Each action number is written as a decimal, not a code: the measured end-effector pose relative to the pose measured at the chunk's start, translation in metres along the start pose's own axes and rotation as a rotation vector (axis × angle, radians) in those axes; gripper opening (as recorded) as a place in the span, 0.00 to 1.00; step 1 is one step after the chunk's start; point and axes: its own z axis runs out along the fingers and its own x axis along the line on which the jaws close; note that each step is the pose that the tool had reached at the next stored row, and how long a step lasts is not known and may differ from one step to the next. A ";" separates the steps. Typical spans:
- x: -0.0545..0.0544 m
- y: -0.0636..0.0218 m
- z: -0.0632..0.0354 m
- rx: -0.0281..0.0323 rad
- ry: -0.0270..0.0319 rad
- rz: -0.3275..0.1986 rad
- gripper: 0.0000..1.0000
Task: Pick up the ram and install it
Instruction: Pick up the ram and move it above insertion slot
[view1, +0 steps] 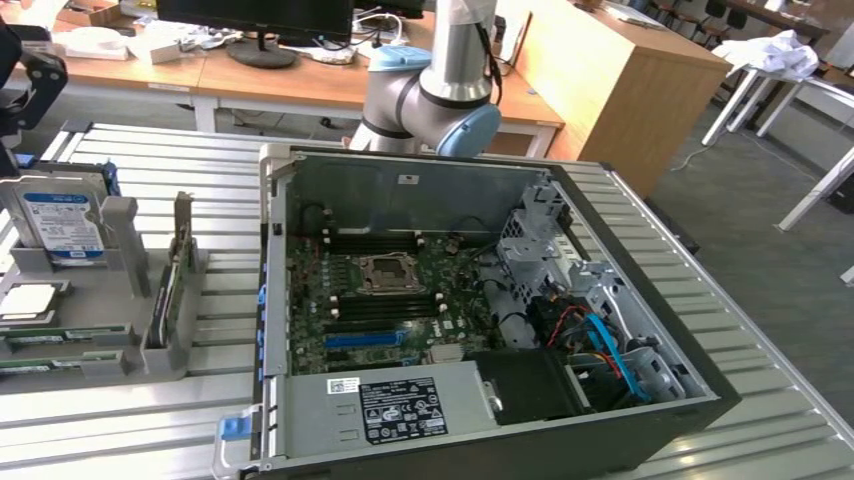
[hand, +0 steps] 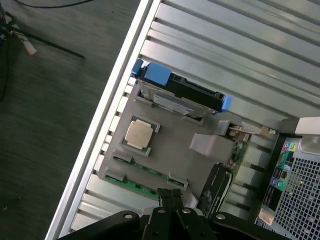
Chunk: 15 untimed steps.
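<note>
We log the ram (view1: 40, 342) — a thin green stick with a pale label — standing on its long edge in a slot of the grey holder (hand: 175, 145). The gripper (hand: 169, 196) hovers over the holder's edge, fingers pressed together, empty.

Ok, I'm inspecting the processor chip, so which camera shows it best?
The wrist view: the processor chip lies whole, seen from above, in the grey holder. In the exterior view the processor chip is seen at a slant at the exterior view's left edge.

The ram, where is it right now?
The ram lies at the exterior view's left, in the gray holder, just nearer the camera than the square processor chip.
</note>
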 end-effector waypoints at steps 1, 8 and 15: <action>0.000 0.0000 0.0000 -0.0004 0.0009 -0.018 0.11; 0.000 0.0000 0.0002 -0.0034 0.0067 -0.145 0.11; 0.000 0.0000 0.0004 -0.0064 0.0124 -0.272 0.11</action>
